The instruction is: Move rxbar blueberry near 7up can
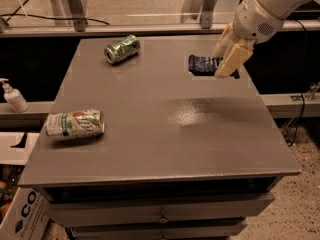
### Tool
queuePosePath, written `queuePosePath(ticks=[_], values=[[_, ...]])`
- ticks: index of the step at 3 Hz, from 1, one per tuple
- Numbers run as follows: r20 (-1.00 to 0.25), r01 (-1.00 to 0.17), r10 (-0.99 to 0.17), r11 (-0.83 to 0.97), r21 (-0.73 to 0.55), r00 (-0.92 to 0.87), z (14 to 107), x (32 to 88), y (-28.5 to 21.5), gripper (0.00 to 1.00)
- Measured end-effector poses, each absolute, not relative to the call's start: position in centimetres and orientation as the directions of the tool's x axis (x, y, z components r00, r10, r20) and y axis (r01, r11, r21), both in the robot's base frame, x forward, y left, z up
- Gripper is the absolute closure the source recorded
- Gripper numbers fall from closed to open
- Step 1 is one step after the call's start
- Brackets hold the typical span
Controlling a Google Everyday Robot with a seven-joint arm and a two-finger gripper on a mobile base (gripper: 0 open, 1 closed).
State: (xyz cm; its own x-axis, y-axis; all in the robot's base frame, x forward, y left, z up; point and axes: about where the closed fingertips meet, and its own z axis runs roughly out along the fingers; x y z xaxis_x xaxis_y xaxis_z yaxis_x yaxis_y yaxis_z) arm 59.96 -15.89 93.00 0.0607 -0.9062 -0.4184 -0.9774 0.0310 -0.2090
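- Cream plastic gripper (223, 66) sits over the far right part of the table (165, 134), hanging off the white arm that comes in from the top right corner.
- It's pinched onto the right end of the bar (201, 64). One finger lies across the front of the wrapper and the other is tucked behind, so the jaws are closed on it, not spread.
- The bar pokes out to the left of the gripper, roughly level, with the dark navy wrapper facing the camera. It looks to me like it's carried well off the table rather than resting on it, but honestly I can't say for sure.
- Grabbing it by one end makes sense imo. It keeps most of the bar clear of the fingers, so it can be laid down flat later.
- The 7up can (75, 125) lies on its side near the front left edge, well apart from the bar, pretty much diagonally across the table. So I'd call the carry under way, with most of the trip left.
- The green can (122, 48) lies on its side at the far left, off that diagonal, so I doubt it gets in the way.
- A soap bottle (12, 96) stands on the ledge past the left edge, not involved.
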Motion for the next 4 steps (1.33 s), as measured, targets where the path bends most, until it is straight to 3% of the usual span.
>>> queuePosePath(ticks=[4], values=[[-0.451,-0.946,-0.831,-0.269,-0.183,0.324,89.3,51.3,-0.3,1.00]])
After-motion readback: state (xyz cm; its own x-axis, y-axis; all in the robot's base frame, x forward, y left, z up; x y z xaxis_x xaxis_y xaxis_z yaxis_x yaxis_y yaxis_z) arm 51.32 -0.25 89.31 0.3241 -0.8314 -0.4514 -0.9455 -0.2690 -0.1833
